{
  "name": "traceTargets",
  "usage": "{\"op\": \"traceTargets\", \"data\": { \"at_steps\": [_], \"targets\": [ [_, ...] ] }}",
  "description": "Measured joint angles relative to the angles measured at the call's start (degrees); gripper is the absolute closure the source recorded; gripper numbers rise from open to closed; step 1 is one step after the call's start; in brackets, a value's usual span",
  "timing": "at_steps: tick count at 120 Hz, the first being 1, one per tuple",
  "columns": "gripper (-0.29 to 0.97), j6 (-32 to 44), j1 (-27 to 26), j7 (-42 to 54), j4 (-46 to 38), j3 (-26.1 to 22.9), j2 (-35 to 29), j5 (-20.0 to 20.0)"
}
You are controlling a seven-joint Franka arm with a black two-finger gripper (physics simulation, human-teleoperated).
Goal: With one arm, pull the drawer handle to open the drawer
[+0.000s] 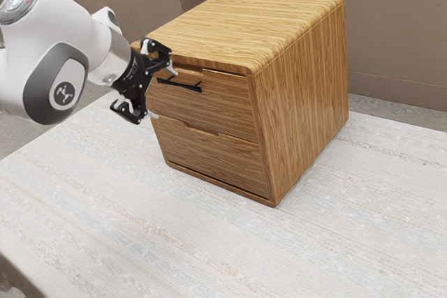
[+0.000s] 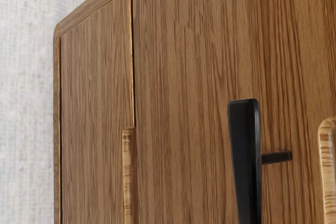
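Exterior view shows a wood cabinet standing on a pale desk. It has two drawers on the front, one over the other. The top drawer has a thin black handle lying flat across it, near its upper edge. The lower drawer sits right under it. Both drawer fronts look about level with each other, and I cannot tell if the top one is out even a little.

A white and grey arm comes in from the exterior view's left. Its black gripper is right at the end of the handle that lies toward the exterior view's left. The gripper is spread wide, with one finger up near the cabinet's top edge and the other down low by the drawer's side. It is not squeezing anything. I cannot tell if a finger touches the handle.

Wrist view looks at the cabinet front from very close. The handle shows as a dark bar with a small black post joining it to the top drawer. The lower drawer is beside it, past a thin gap. The desk shows beyond the cabinet's edge
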Motion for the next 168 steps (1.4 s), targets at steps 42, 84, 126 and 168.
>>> {"op": "traceTargets", "data": {
  "at_steps": [42,84,126,168],
  "targets": [
    [0.0,2.5,-0.1,-2.8,-2.6,-0.3,1.1,-0.6],
    [0.0,3.8,0.0,-4.4,-11.7,0.2,-7.7,-0.6],
    [0.0,4.3,0.8,-5.1,-22.6,-0.9,-20.0,-0.7],
    [0.0,4.1,3.7,-5.5,-30.6,-2.7,-29.9,-0.4]
  ]
}}
